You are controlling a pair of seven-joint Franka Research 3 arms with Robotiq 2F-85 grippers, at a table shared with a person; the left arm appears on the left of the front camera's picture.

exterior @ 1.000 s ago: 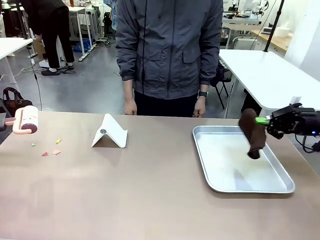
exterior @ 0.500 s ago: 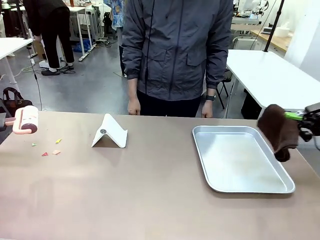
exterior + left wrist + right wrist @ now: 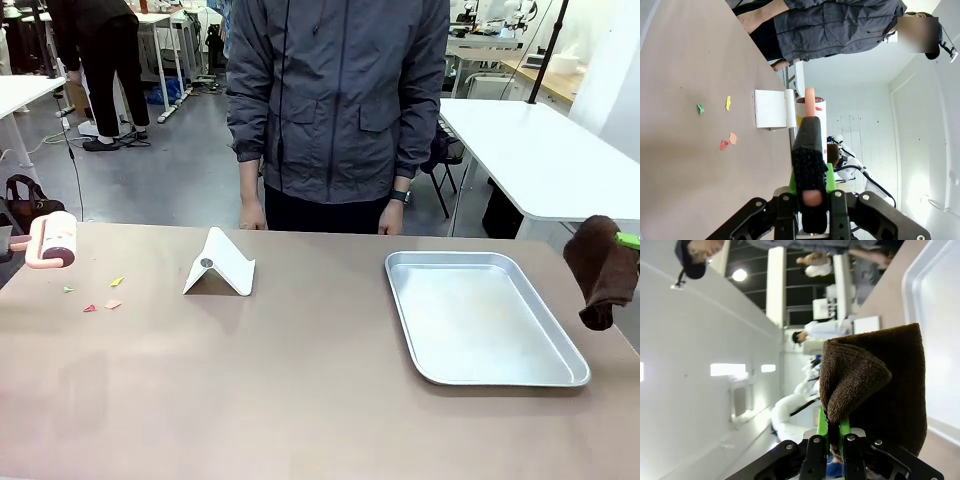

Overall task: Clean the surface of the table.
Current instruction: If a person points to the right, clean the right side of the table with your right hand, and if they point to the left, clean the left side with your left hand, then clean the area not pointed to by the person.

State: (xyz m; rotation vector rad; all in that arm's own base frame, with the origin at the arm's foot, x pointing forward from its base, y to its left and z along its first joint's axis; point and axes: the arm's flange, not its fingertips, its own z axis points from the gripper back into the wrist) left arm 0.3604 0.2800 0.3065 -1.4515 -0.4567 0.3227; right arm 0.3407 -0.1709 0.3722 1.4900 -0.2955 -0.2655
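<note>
The tan table [image 3: 300,390] carries a few coloured paper scraps [image 3: 100,296] near its left end. A pink lint roller [image 3: 52,241] hangs just above the table's far-left edge. In the left wrist view my left gripper [image 3: 810,196] is shut on the roller's handle [image 3: 809,145], with the scraps [image 3: 725,125] on the table [image 3: 685,165] beyond. A brown cloth [image 3: 601,270] hangs at the right edge of the front view, past the tray's right side. My right gripper [image 3: 832,434] is shut on that cloth [image 3: 880,390].
A silver tray [image 3: 440,370] lies on the right half of the table. A white folded stand [image 3: 220,266] sits left of centre. A person in a grey jacket [image 3: 335,100] stands at the far edge, hands hanging down. White tables stand behind.
My right gripper has carried the brown cloth rightward, from above the tray to beyond its right side. The person has shifted slightly. The roller has not moved.
</note>
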